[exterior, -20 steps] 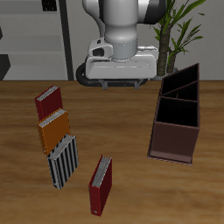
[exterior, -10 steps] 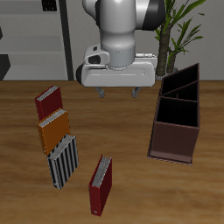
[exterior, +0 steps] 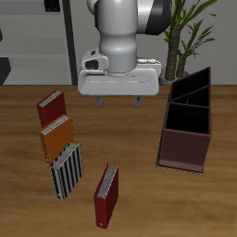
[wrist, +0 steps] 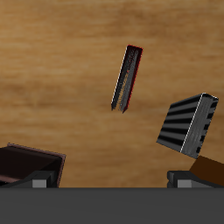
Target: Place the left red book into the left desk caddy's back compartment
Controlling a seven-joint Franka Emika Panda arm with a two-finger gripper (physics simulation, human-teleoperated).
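- Exterior view: the end effector (exterior: 118, 101) hangs empty, jaws spread, well above the left red book (exterior: 107, 196), which stands near the tabletop's (exterior: 130, 130) front edge, well apart from the left desk caddy (exterior: 188, 121).
- Wrist view: the left red book (wrist: 127, 79) shows edge-on; a skewed descent could topple it or snag the striped book (wrist: 188, 124) nearby.

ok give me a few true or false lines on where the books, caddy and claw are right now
1. The left red book lies alone near the table's front edge. True.
2. The claw grips a book. False: it holds nothing and hangs above the table.
3. The left desk caddy has four sections. True.
4. A book already sits in the caddy. False: the sections visible look empty.
5. The orange book lies between the maroon book and the striped book. True.
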